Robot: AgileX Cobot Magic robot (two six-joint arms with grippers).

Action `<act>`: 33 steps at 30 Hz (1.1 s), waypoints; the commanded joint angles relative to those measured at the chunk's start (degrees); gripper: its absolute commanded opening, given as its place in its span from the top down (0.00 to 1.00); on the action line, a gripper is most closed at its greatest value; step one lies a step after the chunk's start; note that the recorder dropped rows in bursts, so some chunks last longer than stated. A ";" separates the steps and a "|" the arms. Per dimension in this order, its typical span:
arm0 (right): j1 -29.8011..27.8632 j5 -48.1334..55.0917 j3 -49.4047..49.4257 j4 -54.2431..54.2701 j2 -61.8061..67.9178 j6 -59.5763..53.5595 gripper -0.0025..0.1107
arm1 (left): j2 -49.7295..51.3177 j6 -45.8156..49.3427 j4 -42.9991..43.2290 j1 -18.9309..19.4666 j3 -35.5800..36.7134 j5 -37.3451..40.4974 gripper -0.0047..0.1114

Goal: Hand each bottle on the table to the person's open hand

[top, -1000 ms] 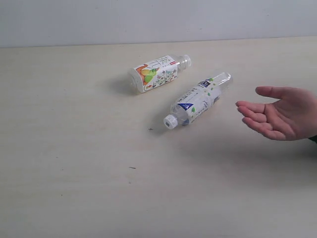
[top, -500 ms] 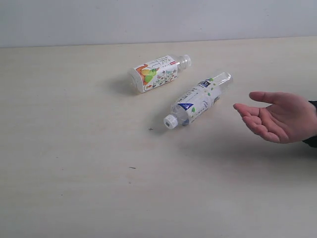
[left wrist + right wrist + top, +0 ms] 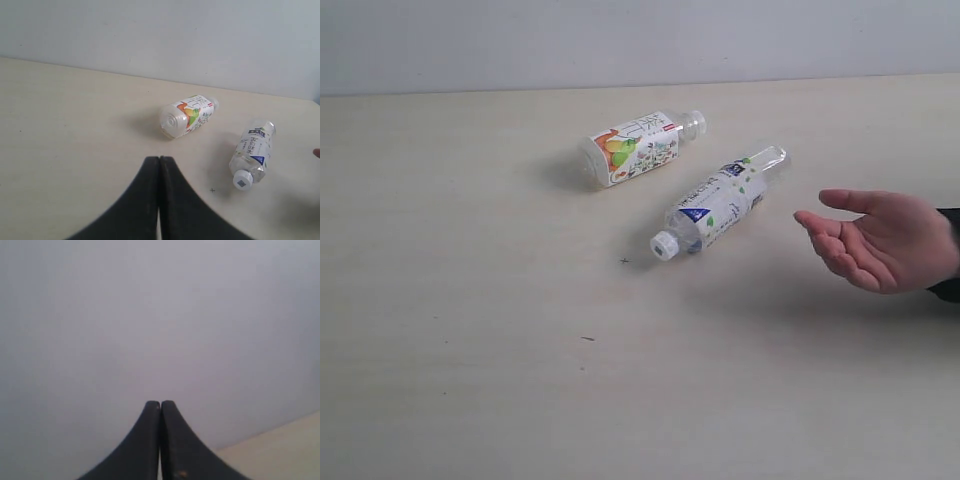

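Table point(image 3: 470, 380): wide, pale. Person's hand point(image 3: 880, 245) has dropped slightly and steadied at the right edge, palm open; ready to receive, I judge. Two bottles lie on their sides mid-table, unmoved: fruit-label bottle point(image 3: 635, 148), and blue-label bottle point(image 3: 715, 205) nearer the hand. Left gripper point(image 3: 159, 160) and right gripper point(image 3: 160, 404) are pressed together, empty; the right apparently faces a wall.

A plain pale grey wall point(image 3: 640, 40) runs behind the beige wood-grain table point(image 3: 470, 400) (a few dark specks point(image 3: 624, 261) on it). Light seems soft and even, with only faint shadows.
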 commanded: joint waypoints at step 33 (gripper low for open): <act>22.12 47.22 -48.90 -3.41 72.07 -115.88 0.17 | -0.27 0.43 -0.06 0.09 0.21 -0.04 0.96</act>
